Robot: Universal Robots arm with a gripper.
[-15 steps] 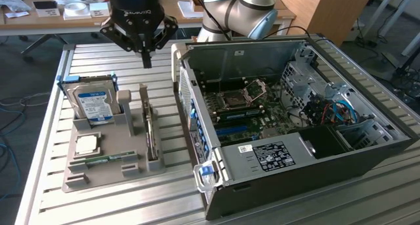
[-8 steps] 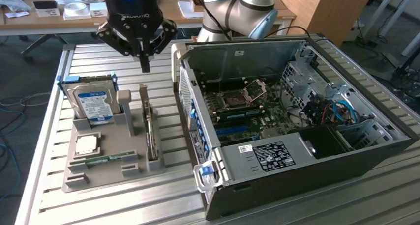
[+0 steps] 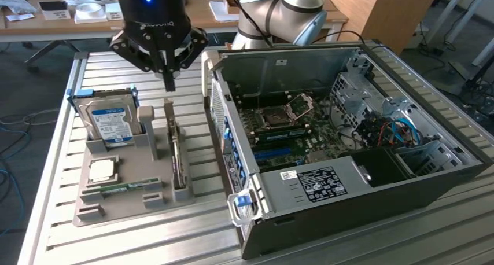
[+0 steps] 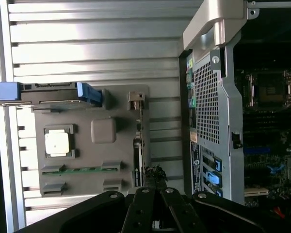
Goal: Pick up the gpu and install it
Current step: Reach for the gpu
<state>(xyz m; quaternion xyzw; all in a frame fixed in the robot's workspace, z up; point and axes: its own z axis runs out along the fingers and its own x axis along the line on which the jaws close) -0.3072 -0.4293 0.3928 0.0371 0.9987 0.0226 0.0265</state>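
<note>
Gpu (image 3: 177,156) stands on edge in the grey tray (image 3: 115,210), between the hard drive (image 3: 110,121) and the computer case (image 3: 371,213); gripper (image 3: 168,83) hangs above it, jaws shut, holding nothing

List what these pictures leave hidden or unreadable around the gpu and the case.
gpu: edge-on in its tray slot in both views, so its faces are hidden.
hard drive label: too small to read, exterior view.
motherboard slots: too small to tell apart, exterior view.
computer case: interior cut off by the wrist view's edge.
</note>
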